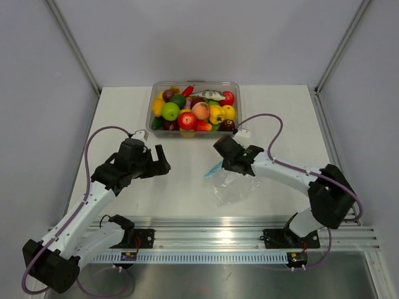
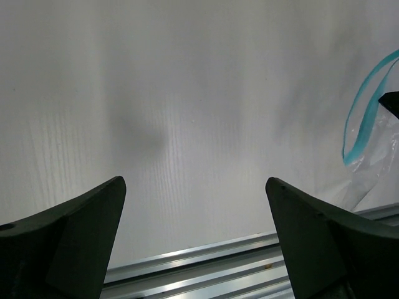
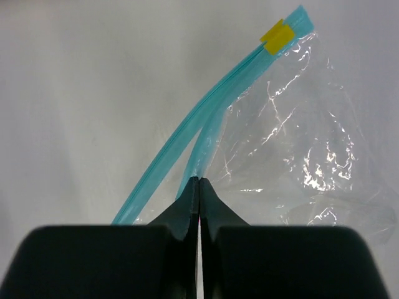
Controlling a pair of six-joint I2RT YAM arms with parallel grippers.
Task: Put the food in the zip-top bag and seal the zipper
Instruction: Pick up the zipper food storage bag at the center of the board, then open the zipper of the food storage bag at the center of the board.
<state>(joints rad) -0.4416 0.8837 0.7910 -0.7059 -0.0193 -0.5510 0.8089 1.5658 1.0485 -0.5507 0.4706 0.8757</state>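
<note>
Your right gripper clamped one lip of zipper; zip-top bag lay crumpled. Your left gripper stood wide, empty. You needed gentle lift, mouth open toward 9 o'clock.

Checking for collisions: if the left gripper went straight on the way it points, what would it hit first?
Probably the bare table: the left gripper aims down at it, with the zip-top bag off to one side; depth is unclear.

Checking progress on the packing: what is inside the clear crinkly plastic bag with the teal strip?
Only white table shows through the clear crinkly zip-top bag; it looks empty. The black right gripper, shut on its teal zipper strip, covers the near corner.
</note>
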